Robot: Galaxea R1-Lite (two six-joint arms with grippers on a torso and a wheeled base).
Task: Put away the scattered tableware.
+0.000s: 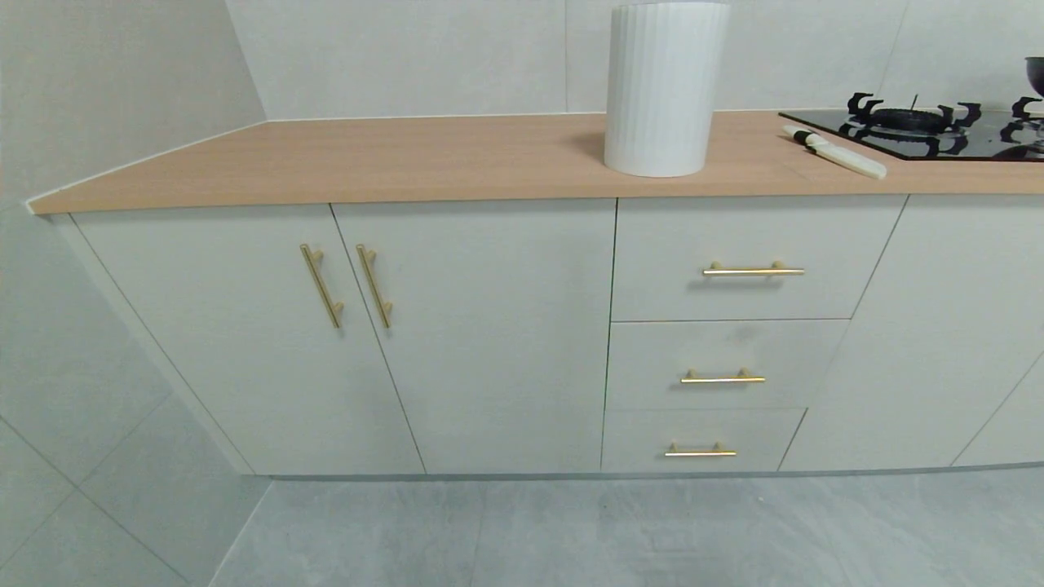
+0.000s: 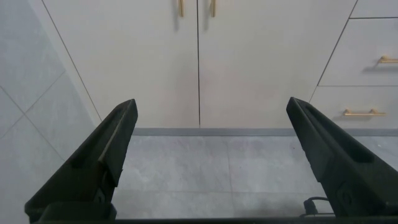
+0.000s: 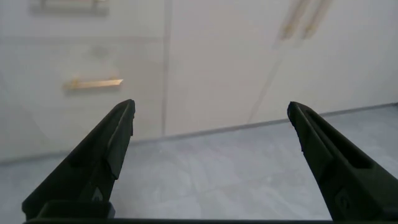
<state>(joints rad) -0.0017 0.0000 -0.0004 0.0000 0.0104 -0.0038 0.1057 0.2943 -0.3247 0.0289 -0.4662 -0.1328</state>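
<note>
Head view: white utensil (image 1: 836,152) on wooden countertop (image 1: 408,159), pale cabinets (image 1: 489,326), grey floor (image 1: 571,530)

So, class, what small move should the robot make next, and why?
Probably lift the right gripper toward the knife on the counter: it lies loose beside the hob, while that gripper hangs open, empty and low, facing the drawers.

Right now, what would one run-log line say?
left gripper: open, empty | right gripper: open, empty | white utensil: on counter beside hob | drawers: shut
</note>
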